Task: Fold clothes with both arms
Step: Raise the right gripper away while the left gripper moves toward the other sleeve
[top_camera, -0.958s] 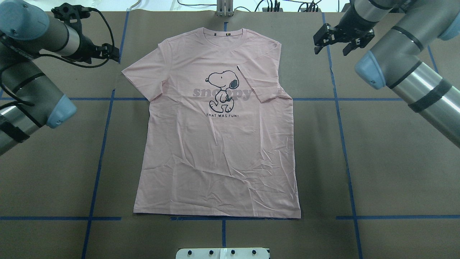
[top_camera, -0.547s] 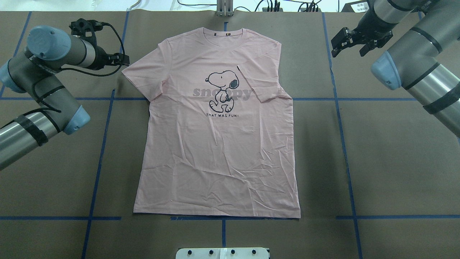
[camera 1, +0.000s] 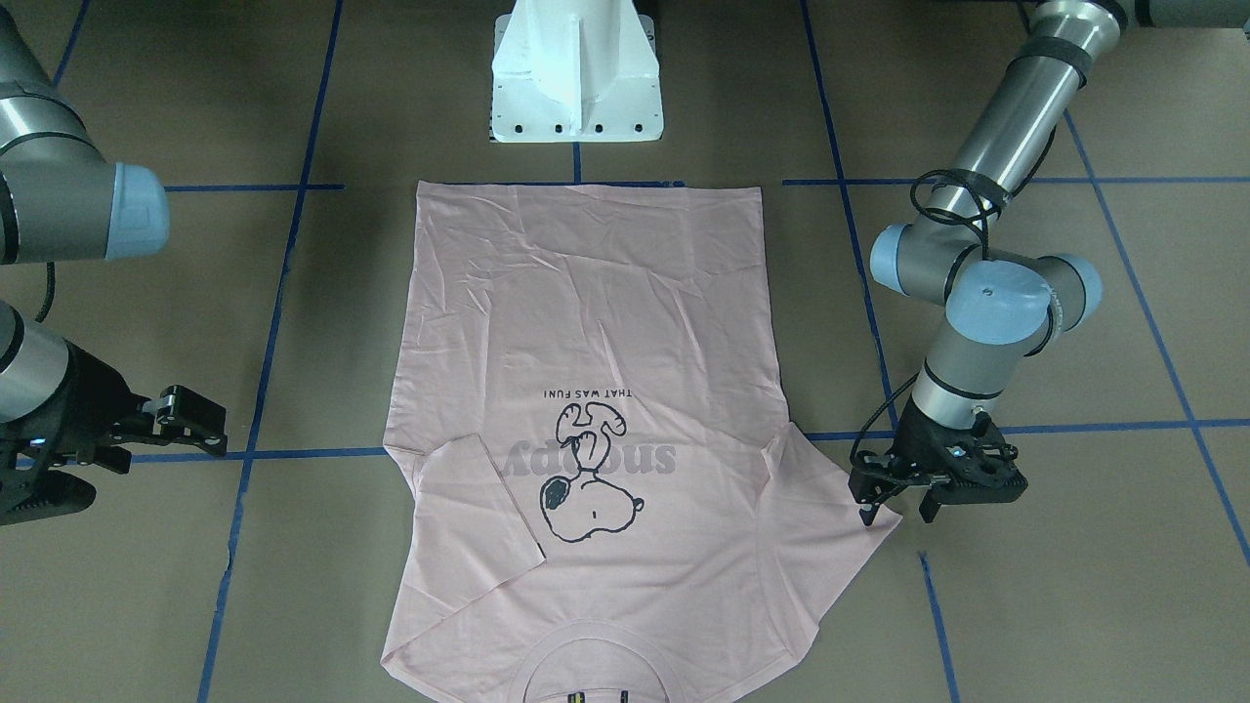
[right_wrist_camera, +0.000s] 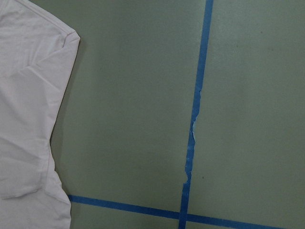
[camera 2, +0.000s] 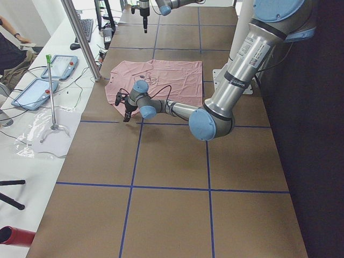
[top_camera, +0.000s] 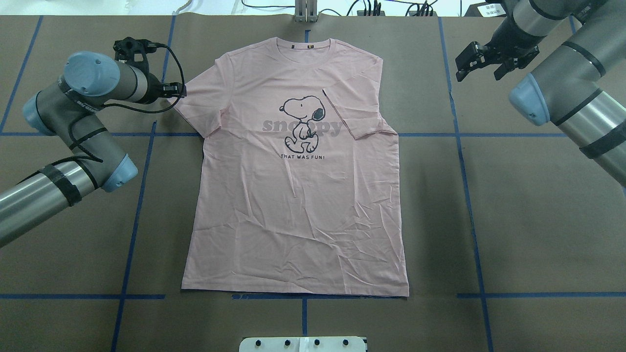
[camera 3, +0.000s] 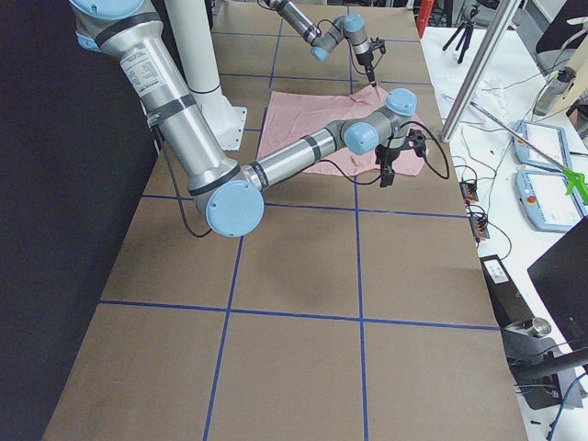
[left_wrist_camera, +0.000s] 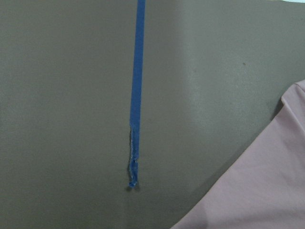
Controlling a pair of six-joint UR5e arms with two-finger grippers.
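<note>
Two claws, both apart and empty: my left gripper is closing on the T-shirt's ten-o'clock sleeve, while my right gripper is backing toward two o'clock. The shirt is lying flat on the table; I reckon the left sleeve fold is coming next.

On the chest of the pale pink T-shirt, the word "snoopy" is printed in large grey letters, the middle ones crossed by the black dog outline. Beneath it, "THAT WAS FUN!" is set in small black capitals; both lines are seen upside down in the front-facing view. A printed label on the left arm is too small to be read.
</note>
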